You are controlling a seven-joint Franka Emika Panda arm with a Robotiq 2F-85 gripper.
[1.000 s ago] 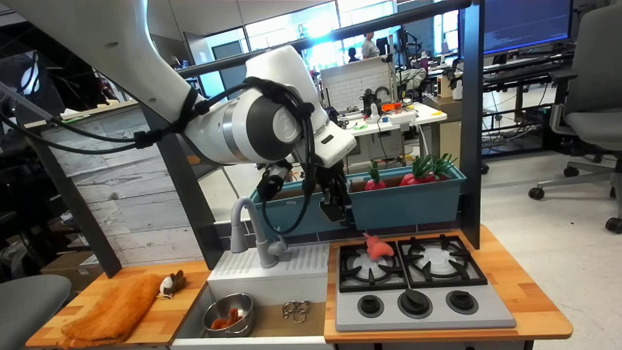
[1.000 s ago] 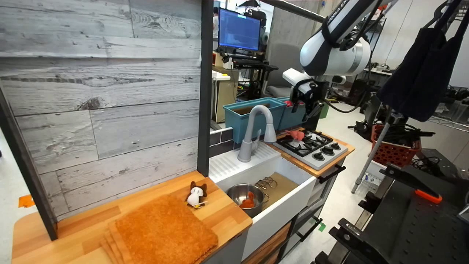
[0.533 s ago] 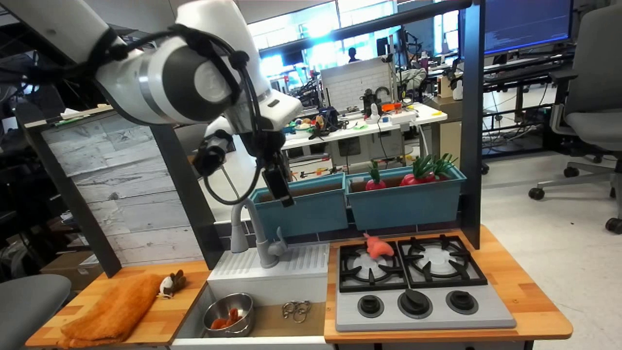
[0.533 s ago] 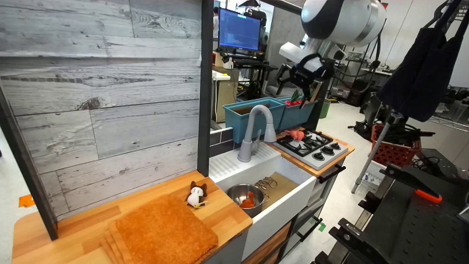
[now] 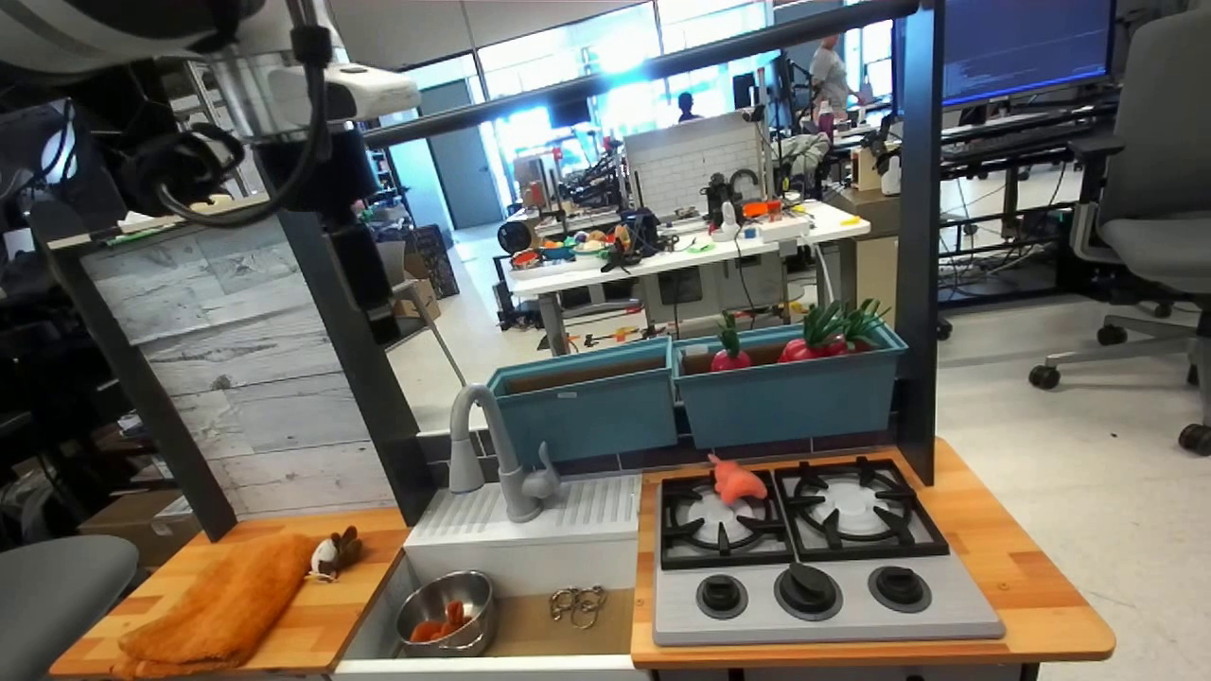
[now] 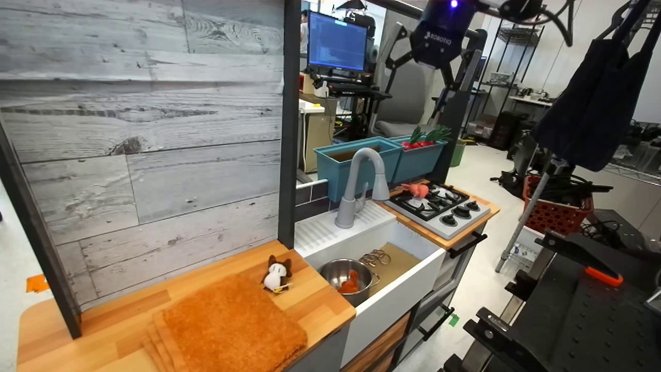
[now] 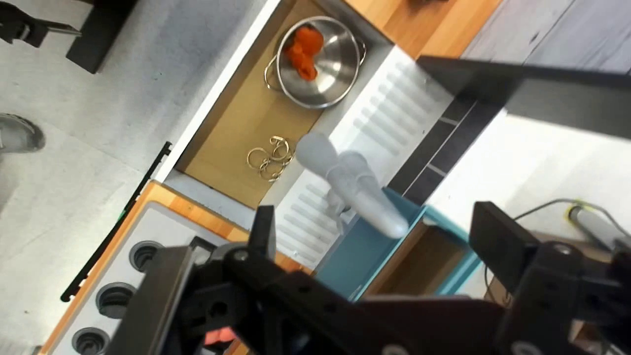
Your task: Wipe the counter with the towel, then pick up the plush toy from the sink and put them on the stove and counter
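Partly masked, lower left of the wrist view: stove [image 7: 129, 277], behind the gripper [image 7: 373, 231], jaws parted. In an exterior view, bottom edge: towel [image 6: 232, 325], cropped.

White shell [image 5: 380, 92], silvery collar [image 5: 250, 95], black cable [image 5: 320, 104], black housing [image 6: 438, 44] lettered ROBOTIQ — violet light [image 6: 454, 3], blocky black fingers [image 7: 497, 242]

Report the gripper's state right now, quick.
Gripper: open, jaws wide apart in the wrist view, holding nothing.
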